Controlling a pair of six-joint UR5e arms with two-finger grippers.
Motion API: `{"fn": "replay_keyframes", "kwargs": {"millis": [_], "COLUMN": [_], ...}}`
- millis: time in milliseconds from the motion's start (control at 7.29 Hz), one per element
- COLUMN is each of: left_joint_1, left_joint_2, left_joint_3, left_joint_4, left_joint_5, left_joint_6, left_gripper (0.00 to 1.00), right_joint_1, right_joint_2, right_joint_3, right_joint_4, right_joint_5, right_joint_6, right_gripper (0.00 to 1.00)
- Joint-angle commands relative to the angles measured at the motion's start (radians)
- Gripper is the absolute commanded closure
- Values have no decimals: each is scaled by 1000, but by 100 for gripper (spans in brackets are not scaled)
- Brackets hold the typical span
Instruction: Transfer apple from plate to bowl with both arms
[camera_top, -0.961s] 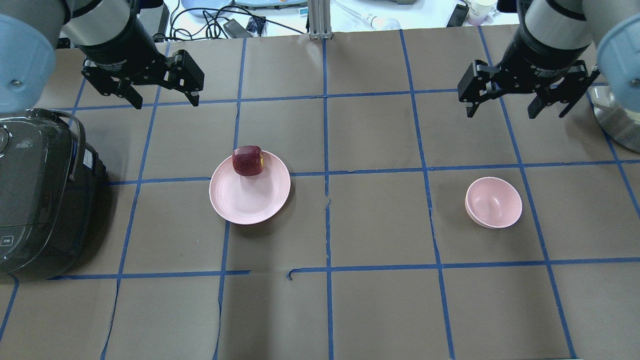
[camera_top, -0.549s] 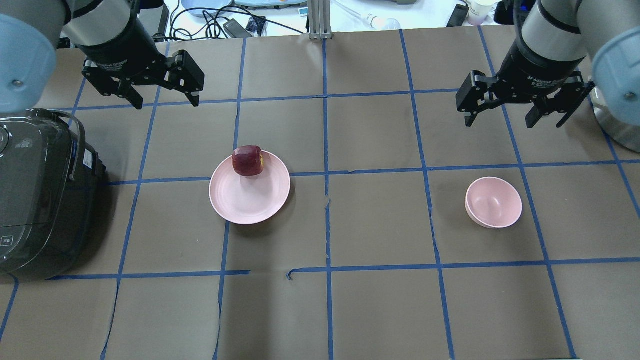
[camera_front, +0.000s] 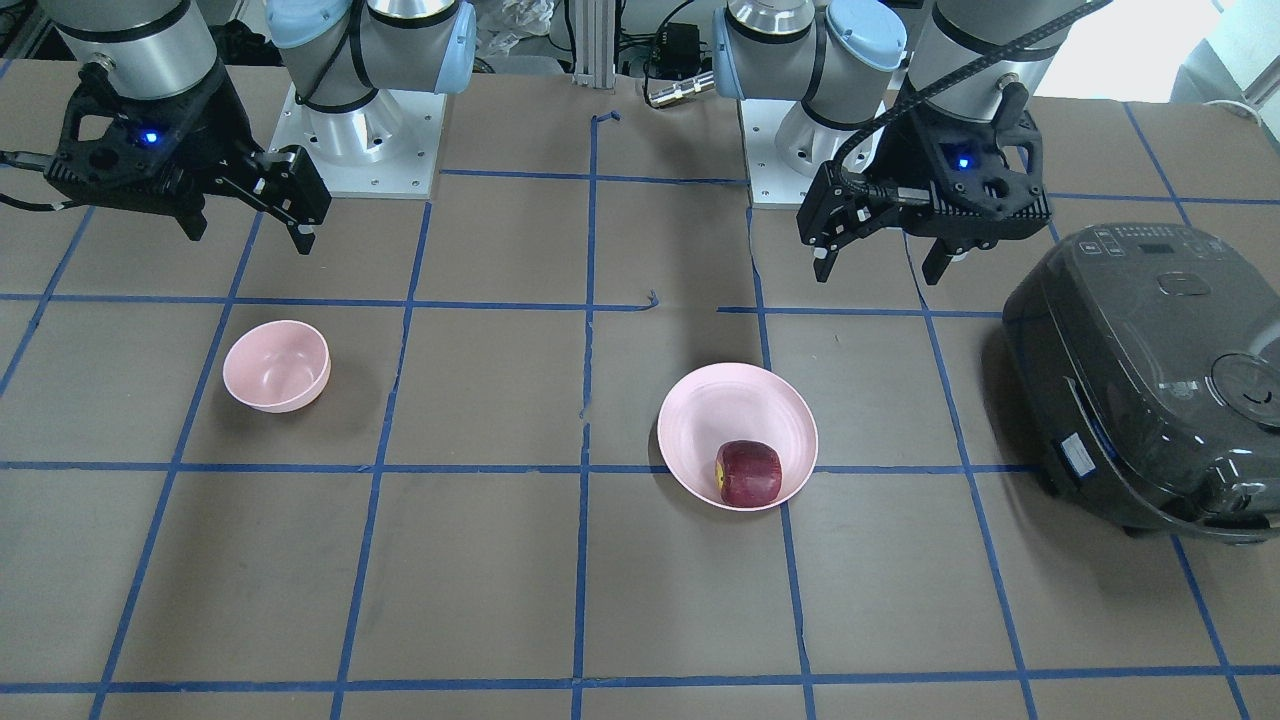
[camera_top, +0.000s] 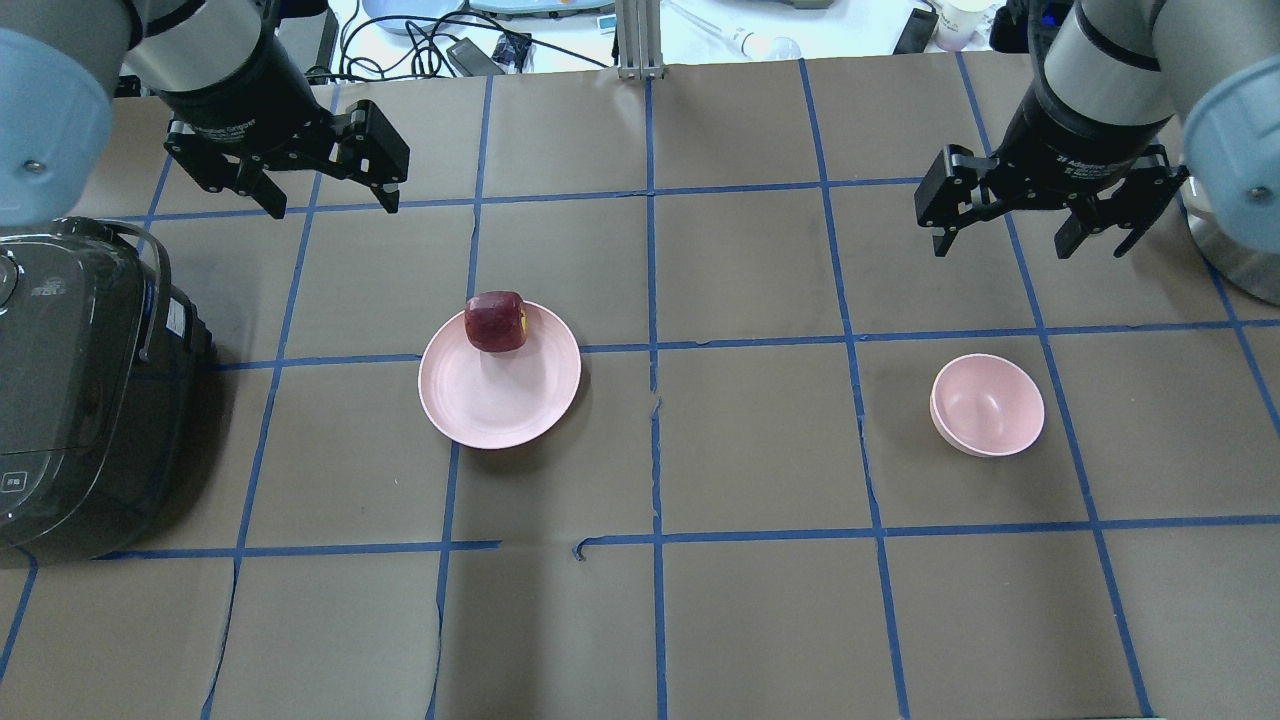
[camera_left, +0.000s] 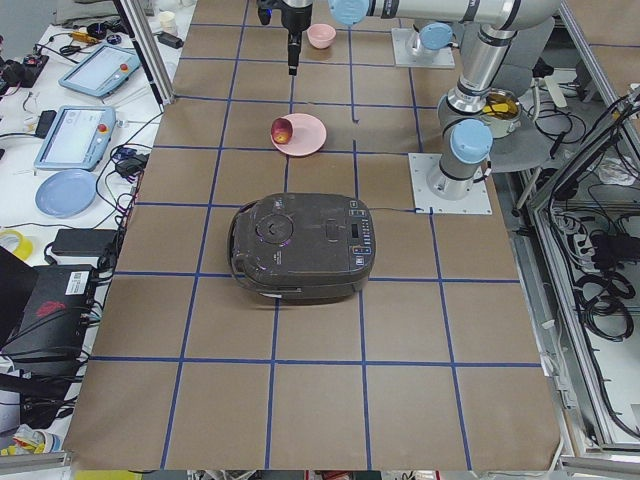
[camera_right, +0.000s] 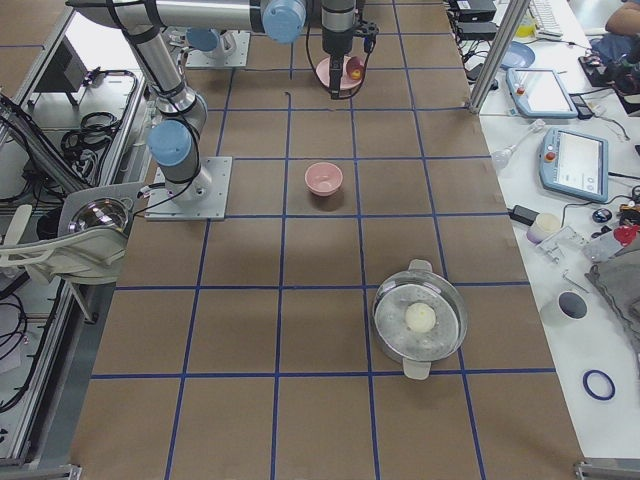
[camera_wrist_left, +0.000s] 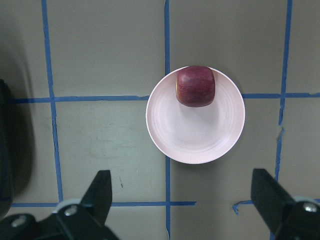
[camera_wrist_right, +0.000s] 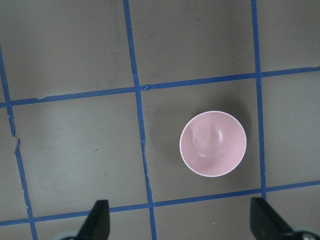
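Note:
The dark red apple (camera_top: 495, 321) lies on the far edge of the wide pink plate (camera_top: 500, 390), left of the table's middle; both also show in the front view, apple (camera_front: 748, 472) on plate (camera_front: 720, 420), and in the left wrist view, apple (camera_wrist_left: 195, 86) on plate (camera_wrist_left: 195, 130). The small pink bowl (camera_top: 988, 404) stands empty at the right, also in the right wrist view (camera_wrist_right: 213, 144). My left gripper (camera_top: 330, 200) is open and empty, high above the table beyond the plate. My right gripper (camera_top: 1000, 238) is open and empty, high beyond the bowl.
A dark grey rice cooker (camera_top: 80, 390) stands at the table's left edge, close to the plate. A steel pot (camera_top: 1235, 250) sits at the right edge. Cables and tablets lie beyond the table's far edge (camera_top: 450, 45).
My right gripper has shifted slightly and turned a little. The left arm, apple, plate and bowl have not moved.

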Motion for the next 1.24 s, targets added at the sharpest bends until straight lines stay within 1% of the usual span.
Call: {"fn": "replay_keyframes", "kwargs": {"millis": [0,412,686,824,1098], "left_joint_1": [-1,-2,9,9,-4], "left_joint_2": [0,2,-12,-15,-42], "left_joint_3": [0,2,23,55,52], "left_joint_4": [0,-6,12,11,11], "left_joint_5": [2,14,2,6,-3], "left_joint_6": [0,-2,-2,-2,-2], "left_gripper": [0,0,0,0,0], "right_joint_1": [0,0,0,0,0], "right_joint_2": [2,2,4,1,1], "right_joint_3": [-1,0,0,0,-1], "right_joint_4": [0,0,0,0,-1], "right_joint_5": [-2,-2,-2,-4,-1], "right_joint_6": [-1,-6,-7,-7,-9], "right_gripper": [0,0,0,0,0]}}
